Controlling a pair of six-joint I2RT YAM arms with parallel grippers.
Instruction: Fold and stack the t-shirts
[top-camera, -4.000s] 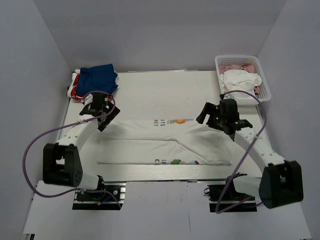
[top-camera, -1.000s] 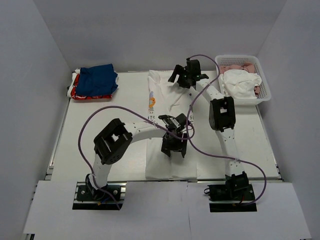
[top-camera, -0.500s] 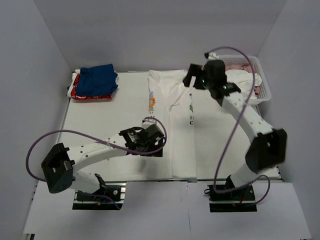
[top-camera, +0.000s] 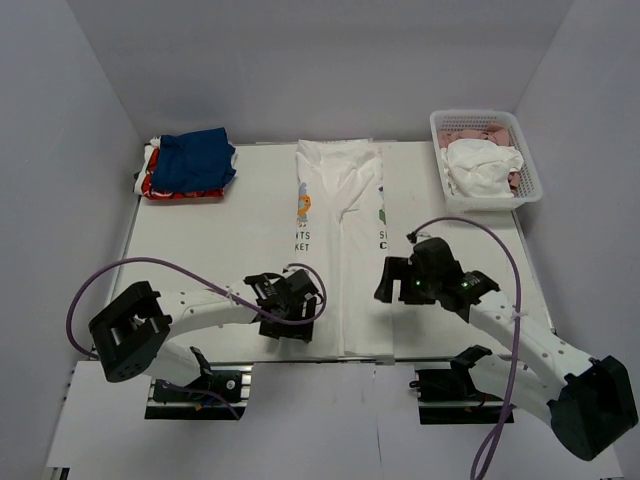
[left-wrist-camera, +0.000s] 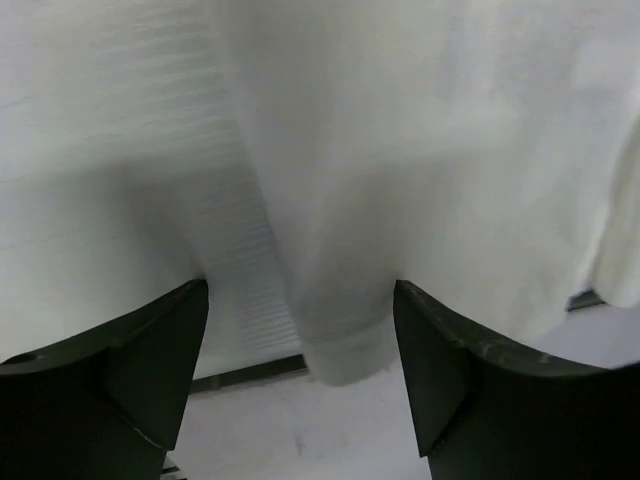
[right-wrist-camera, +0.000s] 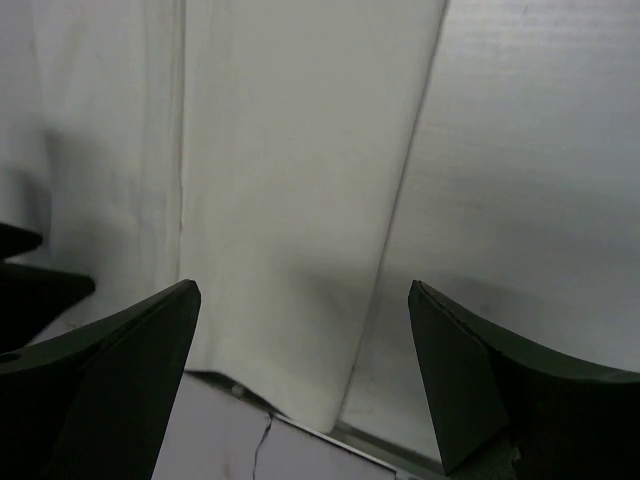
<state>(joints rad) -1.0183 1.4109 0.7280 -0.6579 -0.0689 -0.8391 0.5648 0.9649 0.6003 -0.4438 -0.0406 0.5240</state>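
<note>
The white t-shirt (top-camera: 345, 290) lies in the middle of the table (top-camera: 200, 250), folded into a long narrow strip that runs from the far edge to the near edge. Bits of its colourful print and lettering show on the far half, on either side of a central fold. The left gripper (top-camera: 296, 322) sits low at the strip's near left corner. In the left wrist view its jaws stand wide apart, the shirt's rounded near hem lies between and beyond them, and nothing is pinched. The right gripper (top-camera: 390, 285) is at the strip's right edge, a little farther from the near edge than the left one. In the right wrist view its jaws are likewise spread wide, with the shirt's straight right edge and bare table between them, and they grasp no cloth. At the far left corner of the table a folded royal-blue t-shirt (top-camera: 197, 160) rests on top of a folded red t-shirt (top-camera: 165, 190), well apart from the white one. At the far right corner stands a white plastic basket (top-camera: 532, 185) holding crumpled white cloth (top-camera: 480, 165), with something pinkish under it.
</note>
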